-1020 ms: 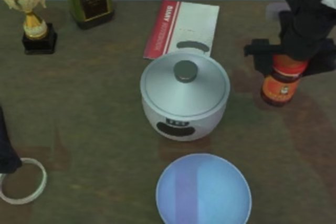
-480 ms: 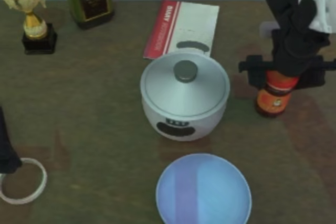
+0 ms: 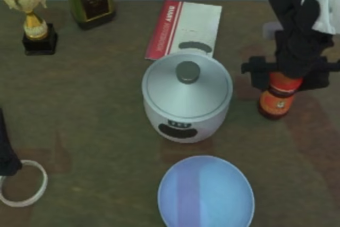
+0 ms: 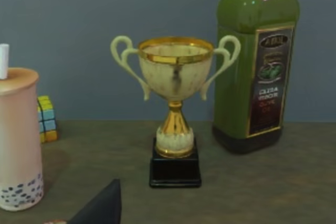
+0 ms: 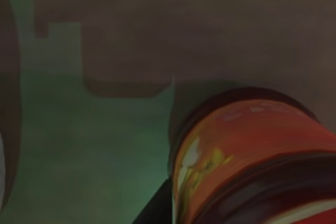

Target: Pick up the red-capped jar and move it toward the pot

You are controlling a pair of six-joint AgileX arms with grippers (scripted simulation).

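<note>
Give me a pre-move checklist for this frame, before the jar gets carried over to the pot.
1. Right gripper at the top of the red-capped jar: ok, it sits over the cap.
2. Grip firm on the jar: cannot tell, the finger contact is hidden in both views.
3. Jar clear of the table: cannot tell; the right wrist view shows the label and the base close up, but not whether the base touches the table.
4. Path to the pot: ok, bare table lies between them.
5. Pot lid on: ok.
6. Left arm out of the way: ok, parked at the table's left edge.
</note>
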